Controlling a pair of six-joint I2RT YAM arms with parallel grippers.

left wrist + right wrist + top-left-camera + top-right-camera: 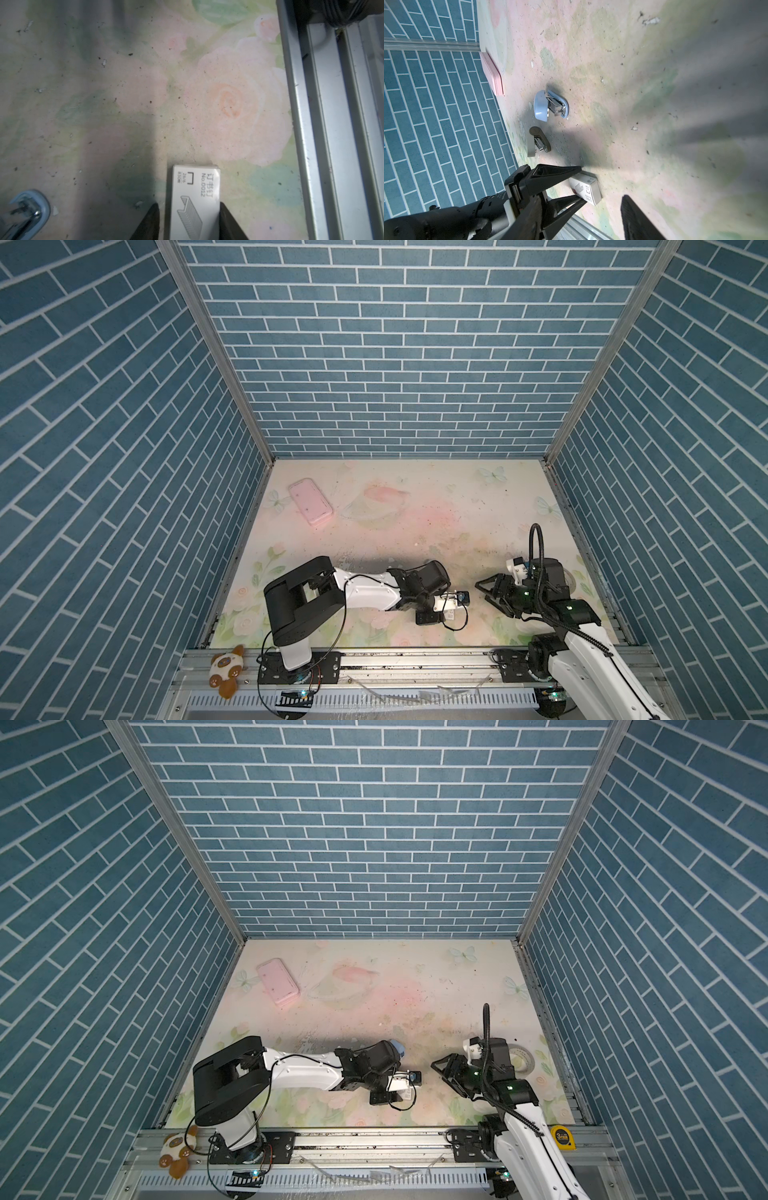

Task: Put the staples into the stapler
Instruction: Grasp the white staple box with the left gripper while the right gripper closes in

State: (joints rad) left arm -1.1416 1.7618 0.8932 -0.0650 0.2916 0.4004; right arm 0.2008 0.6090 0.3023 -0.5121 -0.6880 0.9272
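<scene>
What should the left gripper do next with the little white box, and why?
Probably close the left gripper onto the staple box: its fingers flank it, a thin gap shows beside one, and the box lies flat on the table.

White staple box (pixel 194 199) printed "订书钉", "No.0012", "26/6", yellow tape measure (pixel 563 1137) on front rail marked "3"

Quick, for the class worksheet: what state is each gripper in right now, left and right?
Left gripper: jaws on either side of the staple box; it is not clamped yet.
Right gripper: open, holding nothing.
</scene>
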